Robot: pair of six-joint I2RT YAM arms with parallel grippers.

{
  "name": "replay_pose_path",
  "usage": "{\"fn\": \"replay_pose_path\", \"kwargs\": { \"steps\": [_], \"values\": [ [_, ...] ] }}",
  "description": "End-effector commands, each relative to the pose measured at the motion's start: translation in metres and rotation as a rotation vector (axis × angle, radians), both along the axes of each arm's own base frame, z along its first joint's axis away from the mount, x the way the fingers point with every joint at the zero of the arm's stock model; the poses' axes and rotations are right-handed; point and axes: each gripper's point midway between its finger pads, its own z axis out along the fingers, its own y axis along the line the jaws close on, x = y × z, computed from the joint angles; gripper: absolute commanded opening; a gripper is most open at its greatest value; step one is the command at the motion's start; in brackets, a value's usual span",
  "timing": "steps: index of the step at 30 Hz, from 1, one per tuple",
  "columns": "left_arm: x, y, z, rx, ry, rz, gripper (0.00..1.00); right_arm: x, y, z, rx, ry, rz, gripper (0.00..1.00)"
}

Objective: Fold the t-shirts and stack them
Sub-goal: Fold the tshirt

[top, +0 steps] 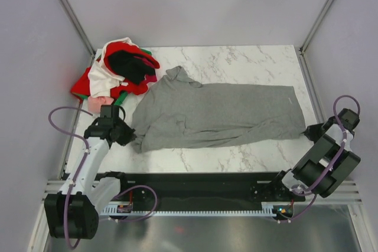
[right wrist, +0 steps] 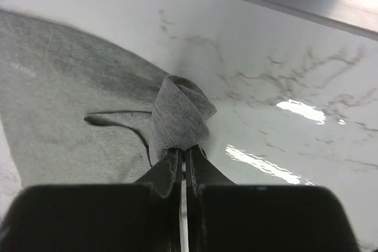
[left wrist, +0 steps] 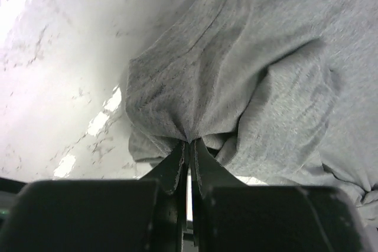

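Observation:
The heather-grey t-shirt (top: 218, 113) lies spread across the marble table, stretched left to right. My left gripper (top: 131, 134) is shut on its left edge; in the left wrist view the cloth (left wrist: 248, 75) bunches into the closed tips (left wrist: 190, 143). My right gripper (top: 308, 130) is shut on the shirt's near right corner; in the right wrist view a folded bit of hem (right wrist: 180, 110) is pinched at the tips (right wrist: 183, 149). A heap of other t-shirts (top: 121, 69), red, white, black, pink and green, lies at the far left corner.
The marble table (top: 248, 60) shows bare beyond and in front of the grey shirt. Metal frame posts (top: 71, 10) and grey walls close in the sides. A black rail (top: 195, 181) runs along the near edge by the arm bases.

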Motion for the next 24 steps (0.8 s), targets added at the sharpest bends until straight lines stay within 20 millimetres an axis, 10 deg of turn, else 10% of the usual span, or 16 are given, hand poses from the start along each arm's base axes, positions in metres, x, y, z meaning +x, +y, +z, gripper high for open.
{"fn": "replay_pose_path", "kwargs": {
  "steps": [1, 4, 6, 7, 10, 17, 23, 24],
  "values": [
    [-0.015, -0.007, 0.004, -0.052, 0.002, -0.001, 0.04, -0.021, 0.001, -0.014, 0.017, 0.060, -0.008, 0.00],
    [-0.019, -0.011, 0.009, -0.084, -0.007, 0.008, 0.13, -0.032, 0.002, -0.015, 0.002, 0.067, -0.030, 0.10],
    [-0.019, -0.013, 0.013, -0.091, -0.009, -0.001, 0.39, -0.037, -0.003, -0.011, -0.008, 0.061, -0.052, 0.36],
    [-0.017, -0.013, 0.019, -0.082, -0.023, -0.015, 0.51, -0.036, -0.006, -0.003, -0.025, 0.047, -0.063, 0.68],
    [-0.005, -0.005, 0.050, -0.016, -0.111, -0.056, 0.73, -0.030, -0.011, 0.023, -0.071, -0.016, -0.083, 0.88],
    [0.034, 0.016, 0.130, 0.174, -0.287, -0.127, 0.77, 0.019, 0.003, 0.099, -0.172, -0.255, -0.002, 0.94],
    [0.121, -0.037, 0.150, 0.301, -0.282, -0.396, 0.72, 0.105, 0.046, 0.157, -0.382, -0.226, 0.293, 0.94],
    [0.140, -0.049, 0.130, 0.304, -0.225, -0.449, 0.72, 0.114, 0.048, 0.158, -0.407, -0.213, 0.339, 0.94]
  ]
}}
